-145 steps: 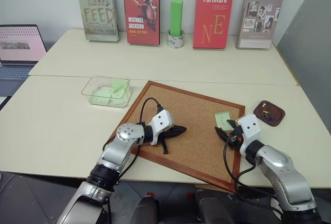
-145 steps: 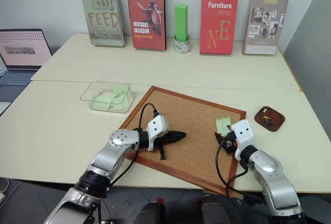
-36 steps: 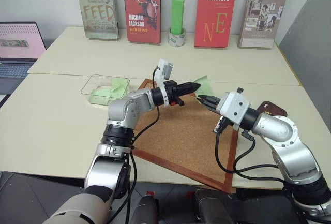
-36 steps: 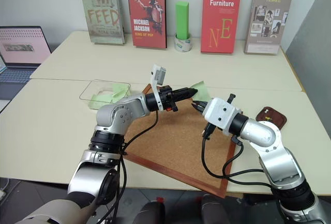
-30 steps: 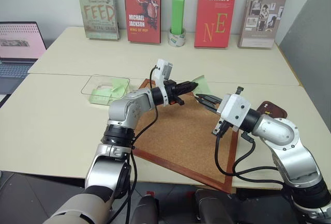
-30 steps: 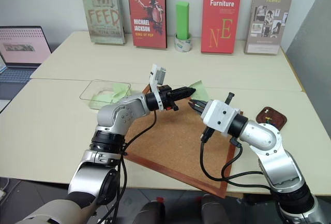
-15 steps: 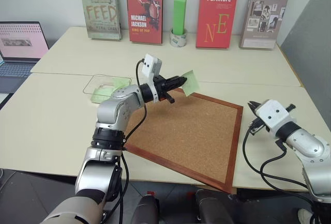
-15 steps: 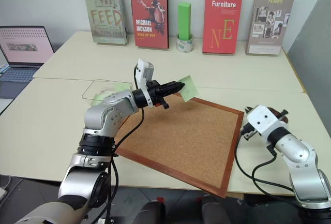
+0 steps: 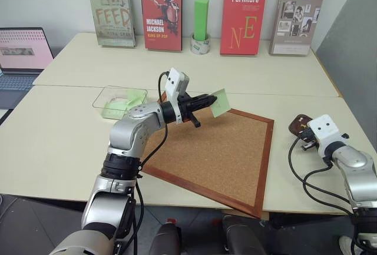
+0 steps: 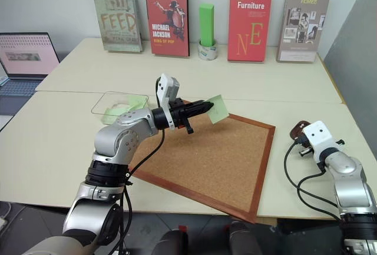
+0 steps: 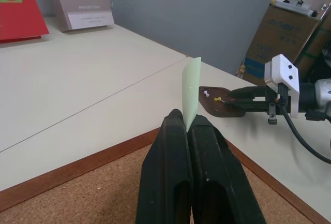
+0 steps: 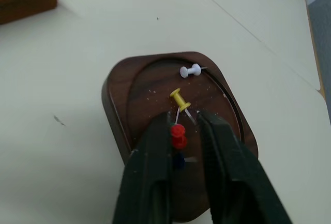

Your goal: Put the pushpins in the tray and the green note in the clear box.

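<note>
Left gripper pinches the green note above the corkboard. Right gripper, fingers apart around a red pushpin, hovers over the tray.

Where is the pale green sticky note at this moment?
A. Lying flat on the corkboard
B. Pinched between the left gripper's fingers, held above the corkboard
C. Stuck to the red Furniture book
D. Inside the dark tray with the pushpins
B: the green note stands edge-up, clamped in the left gripper, above the corkboard.
</note>
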You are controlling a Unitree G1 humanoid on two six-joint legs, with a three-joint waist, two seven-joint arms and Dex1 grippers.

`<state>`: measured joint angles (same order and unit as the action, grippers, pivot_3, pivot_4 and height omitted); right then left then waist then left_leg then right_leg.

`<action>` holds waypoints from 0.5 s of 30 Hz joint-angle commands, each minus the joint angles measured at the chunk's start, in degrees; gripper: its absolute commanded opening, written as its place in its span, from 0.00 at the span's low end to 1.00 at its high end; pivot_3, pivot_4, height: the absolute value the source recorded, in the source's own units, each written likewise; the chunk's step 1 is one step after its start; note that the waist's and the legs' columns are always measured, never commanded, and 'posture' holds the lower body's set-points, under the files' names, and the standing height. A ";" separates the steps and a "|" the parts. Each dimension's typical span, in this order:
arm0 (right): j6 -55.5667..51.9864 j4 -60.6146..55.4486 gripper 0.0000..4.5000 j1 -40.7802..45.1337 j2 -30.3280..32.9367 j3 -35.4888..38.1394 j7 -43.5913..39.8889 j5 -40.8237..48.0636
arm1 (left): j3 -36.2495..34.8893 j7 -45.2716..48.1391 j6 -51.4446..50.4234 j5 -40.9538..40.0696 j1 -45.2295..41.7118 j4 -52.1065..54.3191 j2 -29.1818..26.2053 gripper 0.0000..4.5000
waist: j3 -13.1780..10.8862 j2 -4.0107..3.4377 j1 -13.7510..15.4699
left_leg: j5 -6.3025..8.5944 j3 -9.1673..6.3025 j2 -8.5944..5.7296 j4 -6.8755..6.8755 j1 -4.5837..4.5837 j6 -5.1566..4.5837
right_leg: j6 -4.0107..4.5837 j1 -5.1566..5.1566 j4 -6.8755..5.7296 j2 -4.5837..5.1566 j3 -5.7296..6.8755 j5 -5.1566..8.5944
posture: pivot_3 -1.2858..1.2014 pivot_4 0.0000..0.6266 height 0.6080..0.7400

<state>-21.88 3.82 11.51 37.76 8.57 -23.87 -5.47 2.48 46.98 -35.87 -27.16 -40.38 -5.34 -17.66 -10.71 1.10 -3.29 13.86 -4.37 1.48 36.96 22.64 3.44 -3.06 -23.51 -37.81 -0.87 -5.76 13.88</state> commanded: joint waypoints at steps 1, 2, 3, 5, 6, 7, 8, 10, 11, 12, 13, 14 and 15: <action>-0.47 0.67 0.44 1.87 0.30 1.68 0.65 1.09 | 0.17 0.22 0.33 -0.18 -0.01 2.89 -0.33 0.00 | 0.00 0.00 0.03 | 0.00 0.00 0.00 0.00 0.01 0.00 | 0.00 0.00 0.01 0.00 0.00 0.00 | 0.52 0.24 1.00; -0.68 0.64 0.47 2.10 0.22 1.85 0.76 1.28 | 0.18 0.22 0.38 -0.15 0.03 2.90 -0.35 0.00 | 0.00 0.00 0.04 | 0.00 0.00 0.00 0.00 0.00 0.00 | 0.00 0.00 0.01 0.00 0.00 0.00 | 0.52 0.24 1.00; -0.85 0.32 0.53 2.19 0.30 1.94 0.75 1.34 | 0.16 0.21 0.43 -0.13 0.05 2.86 -0.35 0.00 | 0.00 0.00 0.04 | 0.00 0.00 0.00 0.00 0.00 0.00 | 0.00 0.00 0.01 0.00 0.01 0.00 | 0.52 0.24 1.00; -1.31 -0.49 0.63 2.18 0.49 2.14 0.62 1.63 | 0.14 0.20 0.55 -0.08 0.04 2.74 -0.35 0.00 | 0.00 0.00 0.03 | 0.00 0.00 0.00 0.00 0.00 0.00 | 0.00 0.00 0.00 0.00 0.01 0.00 | 0.52 0.24 1.00; -1.54 -0.89 0.68 2.15 0.54 2.28 0.56 1.81 | 0.14 0.19 0.60 -0.06 0.02 2.68 -0.35 0.00 | 0.00 0.00 0.03 | 0.00 0.00 0.00 0.00 0.00 0.00 | 0.00 0.00 0.00 0.00 0.01 0.00 | 0.52 0.24 1.00; -1.78 -1.62 0.72 2.10 0.69 2.69 0.56 2.03 | 0.16 0.14 0.64 -0.04 -0.05 2.64 -0.31 0.00 | 0.00 0.00 0.03 | 0.00 0.00 0.00 0.01 0.00 0.00 | 0.00 0.00 0.00 0.00 0.01 0.00 | 0.52 0.24 1.00; -2.04 -2.54 0.77 2.09 0.84 3.20 0.61 2.29 | 0.14 0.07 0.72 0.01 -0.14 2.58 -0.27 0.00 | 0.00 0.00 0.03 | 0.00 0.00 0.00 0.00 0.00 0.00 | 0.00 0.00 0.00 0.00 0.01 0.00 | 0.52 0.24 1.00; -3.00 -5.40 0.80 2.15 1.21 4.51 0.39 3.19 | -0.11 -0.31 1.26 0.31 -0.41 2.41 -0.28 0.00 | 0.00 0.00 -0.01 | 0.00 0.00 0.00 0.00 0.00 0.00 | 0.00 0.00 0.00 0.00 0.00 0.00 | 0.52 0.24 1.00; -3.56 -7.09 0.80 2.13 1.37 5.16 0.11 3.90 | -0.33 -0.56 1.57 0.50 -0.58 2.32 -0.33 0.00 | 0.00 -0.01 -0.02 | 0.00 0.00 0.00 0.00 0.00 0.00 | 0.00 0.00 0.00 0.00 0.00 0.00 | 0.52 0.24 1.00; -3.89 -9.28 0.80 2.03 1.21 6.00 -1.11 5.76 | -0.70 -0.89 1.69 0.57 -0.82 2.25 -0.40 0.00 | 0.00 -0.01 -0.02 | 0.00 0.00 0.00 0.00 0.00 0.00 | 0.00 -0.01 0.00 0.00 -0.01 0.00 | 0.52 0.24 1.00; -4.51 -11.40 0.80 1.85 0.90 6.83 -2.48 7.88 | -1.11 -1.26 1.63 0.56 -1.05 2.21 -0.45 0.00 | 0.00 -0.01 -0.01 | 0.00 0.00 0.00 0.00 0.00 0.00 | 0.00 -0.01 -0.01 0.00 0.00 0.00 | 0.52 0.24 1.00; -5.03 -13.65 0.80 1.37 0.76 7.75 -4.06 10.15 | -1.60 -1.72 1.50 0.50 -1.27 2.29 -0.56 0.00 | 0.00 -0.01 -0.02 | 0.00 0.00 0.00 0.00 0.00 0.00 | 0.00 -0.01 -0.01 0.00 0.00 0.00 | 0.52 0.24 1.00; -5.48 -15.07 0.80 1.10 0.67 8.29 -5.05 11.57 | -1.93 -1.98 1.45 0.47 -1.45 2.22 -0.66 0.00 | 0.00 -0.01 -0.01 | 0.00 -0.01 0.00 0.00 0.00 0.00 | 0.00 -0.01 -0.01 0.00 0.00 0.00 | 0.52 0.24 1.00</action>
<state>-26.61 -6.45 12.77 37.78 14.16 -26.68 2.54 2.10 45.62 -35.47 -26.55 -40.31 -4.81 -17.74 -10.72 1.10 -3.30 13.86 -4.39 1.48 36.96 22.66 3.44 -3.06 -23.51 -37.81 -0.87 -5.74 13.88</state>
